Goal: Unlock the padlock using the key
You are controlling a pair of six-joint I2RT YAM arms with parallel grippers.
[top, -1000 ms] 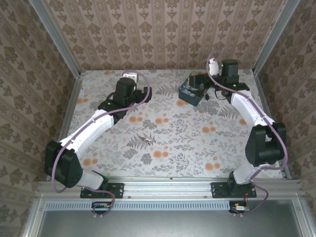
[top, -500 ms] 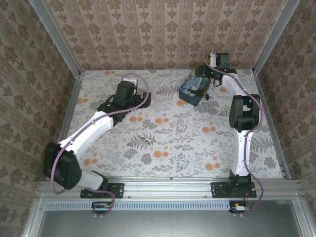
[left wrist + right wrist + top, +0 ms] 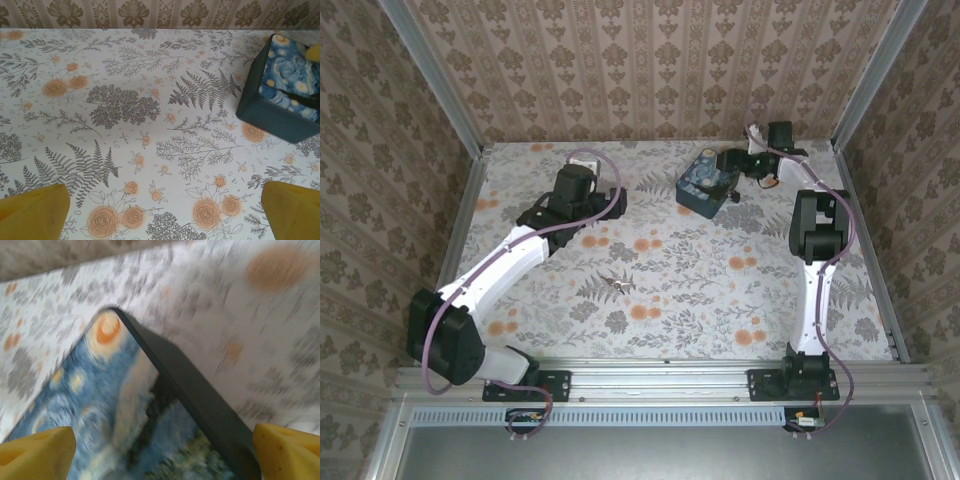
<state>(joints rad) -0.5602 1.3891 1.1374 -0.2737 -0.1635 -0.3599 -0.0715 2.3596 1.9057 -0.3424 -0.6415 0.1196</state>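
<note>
Near the middle of the flower-print table (image 3: 680,265) the key (image 3: 617,285) lies by itself, a thin silvery thing on a grey fern pattern. At the far right stands the box (image 3: 706,184), dark blue with a swirly print. A small dark thing just off its right corner is probably the padlock (image 3: 734,196), though it is too small to be sure.

The right claw (image 3: 162,452) hangs over the box. Its wrist view is blurred and has the painted top and a dark edge of the box below. The 2 yellow fingertips (image 3: 35,452) sit far apart at the bottom corners, so the claw is wide and holds nothing.

The left claw (image 3: 162,210) is over bare table at the far left of centre. Its 2 fingertips (image 3: 32,212) are likewise at opposite bottom corners of its view, wide and empty. From that view the box sits off to the right and farther away, apart from the claw.

Key and box are well apart, with the key closer to the near edge.
</note>
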